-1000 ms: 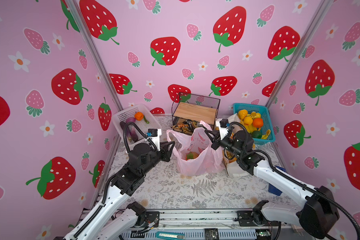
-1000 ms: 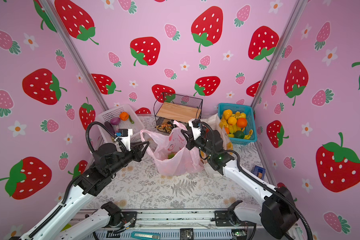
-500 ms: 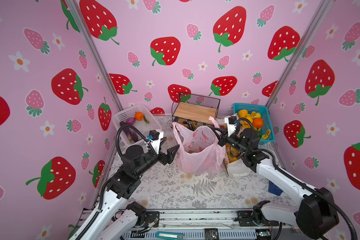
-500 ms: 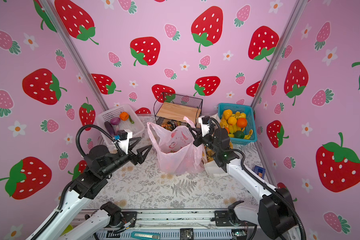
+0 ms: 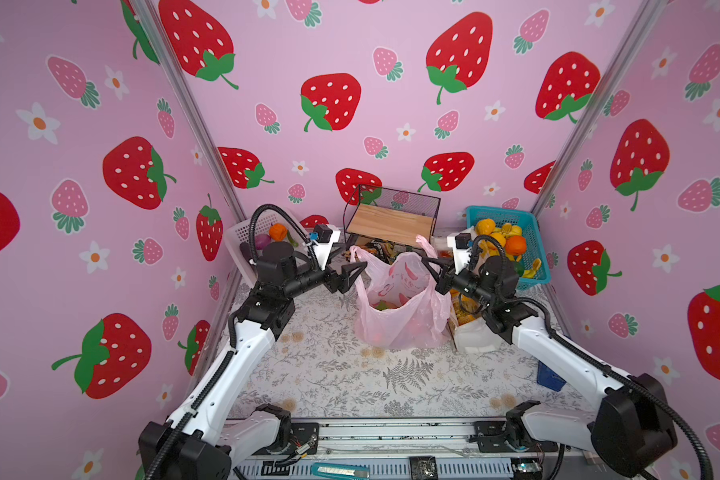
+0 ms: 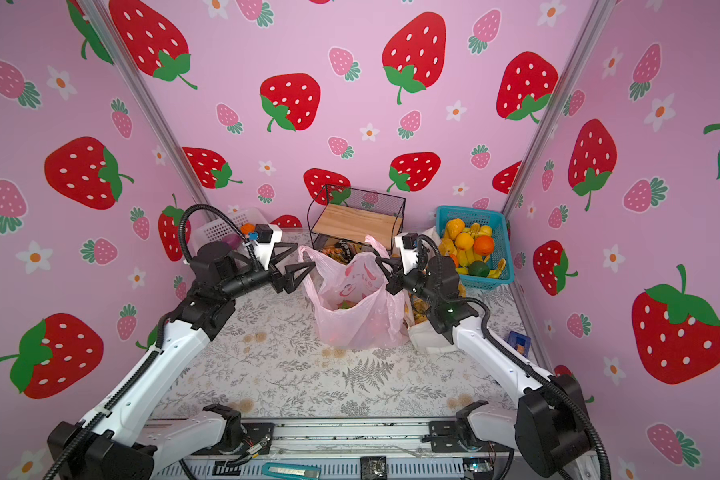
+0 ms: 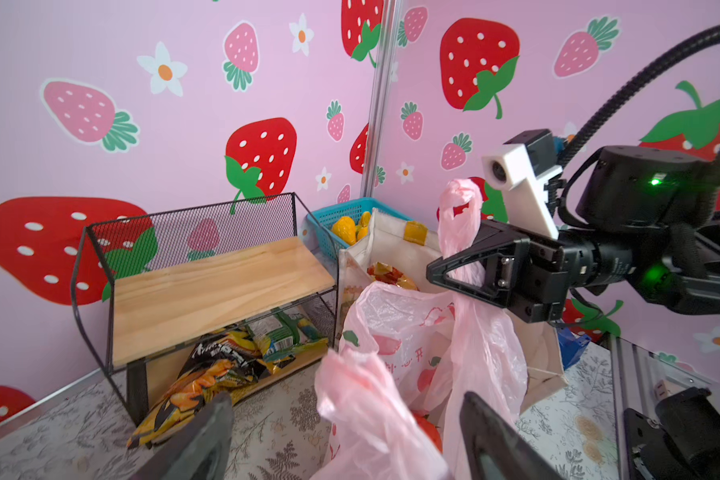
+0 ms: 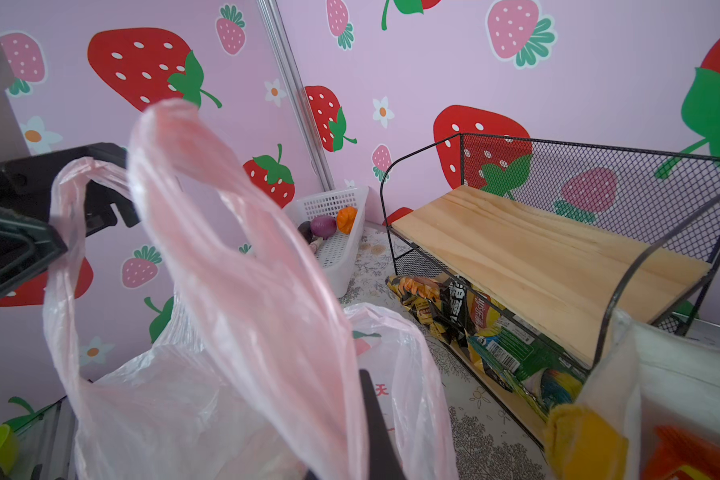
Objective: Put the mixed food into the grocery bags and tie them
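**One handle gripped, one loose: the tie could fail**

On the desk [image 5: 391, 374], the tote [image 5: 472, 336] stands at the right with snack packets [image 5: 466, 305] in its mouth. The right arm leans over it and could knock it askew. Just beside it, mid-desk, sits the pink bag [image 5: 400, 324]. It looks thin and light, so a hard pull could tip or drag it. The left end effector [image 5: 355, 261] is spread, with the slack left handle [image 7: 350, 386] between its fingers, unpinched. Closing off-centre could miss the limp film. The right end effector [image 7: 441, 272] is pressed together on the right handle [image 7: 460, 216], and slick plastic may slip free. Food [image 5: 385, 305] inside could spill.
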`<state>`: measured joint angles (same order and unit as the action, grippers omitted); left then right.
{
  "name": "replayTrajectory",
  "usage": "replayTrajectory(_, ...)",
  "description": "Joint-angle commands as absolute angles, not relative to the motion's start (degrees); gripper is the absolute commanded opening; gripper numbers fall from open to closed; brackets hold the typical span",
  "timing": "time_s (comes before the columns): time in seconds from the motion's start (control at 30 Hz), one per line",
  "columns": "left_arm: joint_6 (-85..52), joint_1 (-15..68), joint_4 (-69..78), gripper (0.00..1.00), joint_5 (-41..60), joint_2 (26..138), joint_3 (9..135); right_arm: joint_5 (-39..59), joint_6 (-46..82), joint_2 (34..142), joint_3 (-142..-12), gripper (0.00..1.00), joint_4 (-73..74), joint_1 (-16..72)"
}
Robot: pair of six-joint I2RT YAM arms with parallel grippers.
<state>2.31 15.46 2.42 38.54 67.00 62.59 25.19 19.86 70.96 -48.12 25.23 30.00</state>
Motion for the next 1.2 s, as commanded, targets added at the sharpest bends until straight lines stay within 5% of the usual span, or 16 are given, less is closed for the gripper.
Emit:
replayTrajectory(0.0,5.3,15.2,5.1,0.86,44.8,70.6,68.2,25.7,20.0,71.7,-48.9,0.00,25.0,29.8)
replayTrajectory(0.17,4.7,15.2,4.7,0.74,49.7,77.1,74.3,25.9,20.3,72.7,-49.5,0.00,25.0,29.8)
replayTrajectory(0.33,1.1,15.2,4.7,0.28,53.0,79.4,76.7,27.3,22.2,73.9,-50.8,0.00,26.4,29.8)
replayTrajectory(0.5,-2.7,15.3,4.1,0.00,49.2,75.3,74.0,30.1,25.7,75.0,-51.8,0.00,29.2,29.9)
replayTrajectory(0.73,-3.9,15.2,2.4,0.00,40.0,65.8,67.3,28.4,25.4,74.6,-51.9,0.00,29.1,29.9)
replayTrajectory(0.77,-3.7,15.1,2.6,0.06,38.6,65.0,66.4,28.2,25.4,74.7,-51.9,0.00,29.0,29.9)
replayTrajectory(0.8,-3.7,14.9,2.5,0.28,37.1,64.3,65.4,28.4,25.2,74.8,-51.9,0.00,28.9,29.9)
replayTrajectory(0.87,-5.2,13.8,2.1,0.56,36.0,63.7,64.4,28.5,25.1,74.8,-51.8,0.00,28.9,29.9)
replayTrajectory(0.93,-7.8,12.9,3.5,0.67,38.2,63.6,62.9,28.5,25.0,75.0,-51.6,0.00,28.8,29.9)
replayTrajectory(1.07,-9.4,12.9,5.4,0.73,41.8,65.6,61.5,28.5,25.0,75.5,-51.4,0.00,28.7,29.9)
replayTrajectory(1.17,-11.4,13.0,5.7,0.65,43.8,68.5,63.1,28.7,25.0,75.7,-51.4,0.00,28.7,29.9)
